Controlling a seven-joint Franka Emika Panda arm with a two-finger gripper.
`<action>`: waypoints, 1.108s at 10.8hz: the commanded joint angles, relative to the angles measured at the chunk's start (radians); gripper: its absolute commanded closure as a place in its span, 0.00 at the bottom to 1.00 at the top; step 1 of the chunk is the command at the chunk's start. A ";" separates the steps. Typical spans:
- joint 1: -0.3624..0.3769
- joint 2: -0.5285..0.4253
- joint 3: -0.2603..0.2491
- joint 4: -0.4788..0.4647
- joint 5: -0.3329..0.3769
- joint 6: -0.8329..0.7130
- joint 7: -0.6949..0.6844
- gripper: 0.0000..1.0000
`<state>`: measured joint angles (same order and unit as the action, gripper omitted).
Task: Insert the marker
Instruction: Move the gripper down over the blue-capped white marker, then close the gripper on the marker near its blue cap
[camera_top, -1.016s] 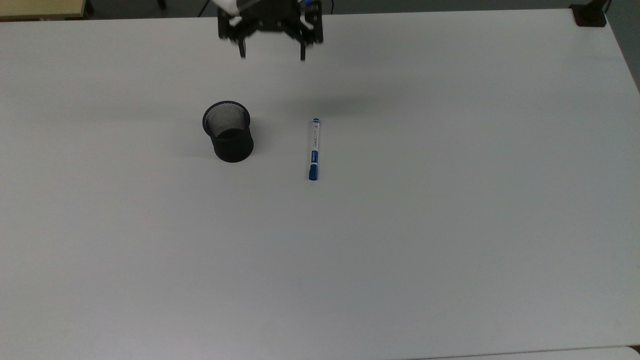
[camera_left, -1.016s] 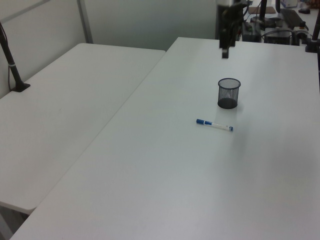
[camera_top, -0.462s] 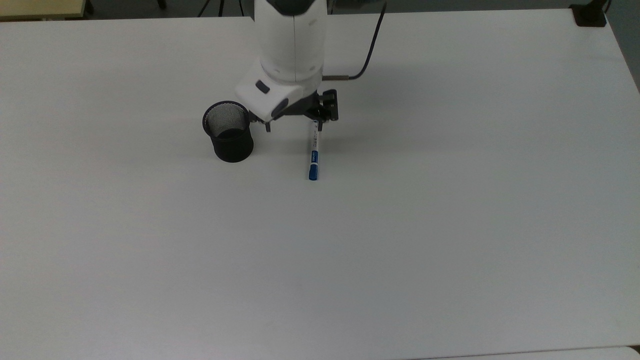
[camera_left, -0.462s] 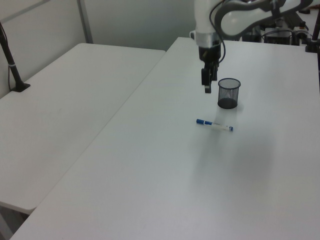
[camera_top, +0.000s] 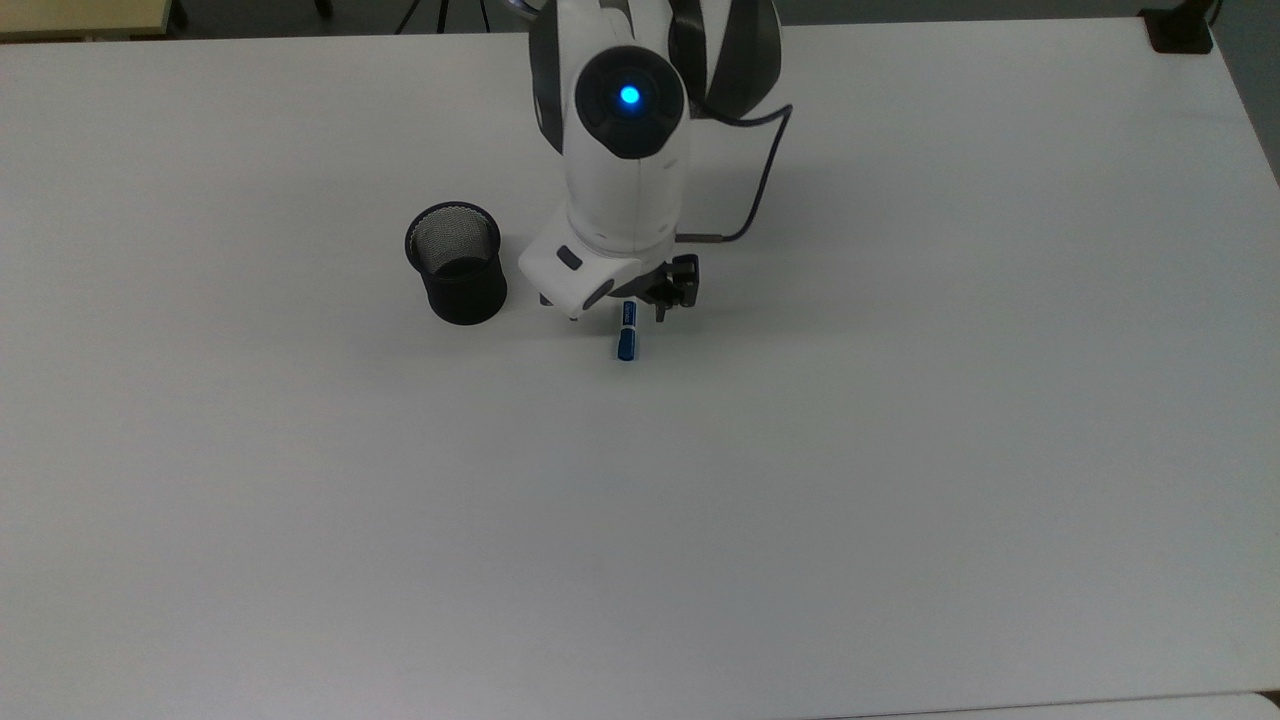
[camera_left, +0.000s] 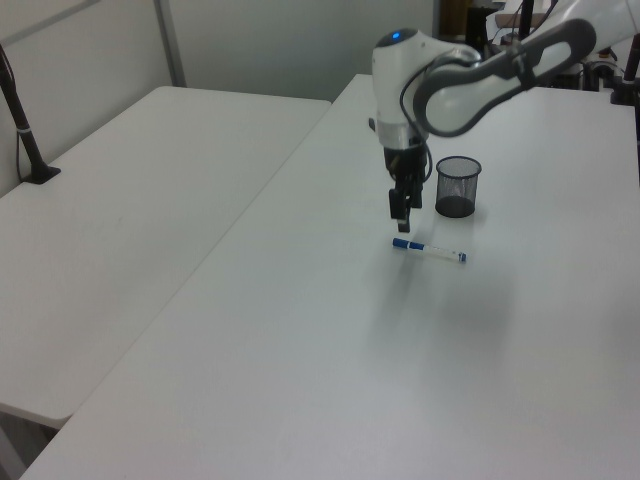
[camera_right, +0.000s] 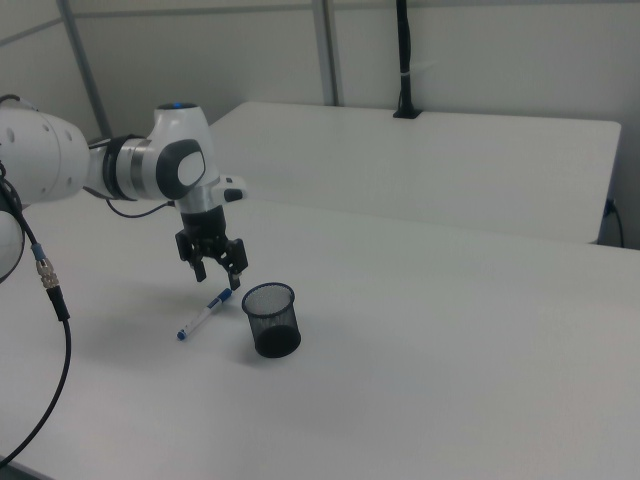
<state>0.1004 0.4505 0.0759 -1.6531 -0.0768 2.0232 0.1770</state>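
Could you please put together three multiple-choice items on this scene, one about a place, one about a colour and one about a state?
1. In the top view, where is the black mesh cup relative to the marker?
A. On the top view's left
B. On the top view's right
C. On top of it

2. What colour is the marker's cap?
A. Red
B. Blue
C. Green

3. What is the state of the hand?
A. Shut on the marker
B. Inside the cup
C. Open above the marker lying on the table

Answers: 1 A, the cup stands to the marker's left in the top view. 2 B, the exposed cap is blue. 3 C, the right view shows spread fingers over the lying marker.
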 joint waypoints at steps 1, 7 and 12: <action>0.038 0.026 -0.007 -0.025 -0.028 0.058 0.111 0.18; 0.038 0.048 -0.008 -0.033 -0.026 0.100 0.113 0.68; 0.032 0.039 -0.007 -0.033 -0.024 0.101 0.150 0.82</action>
<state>0.1307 0.5091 0.0747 -1.6637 -0.0892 2.0939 0.2927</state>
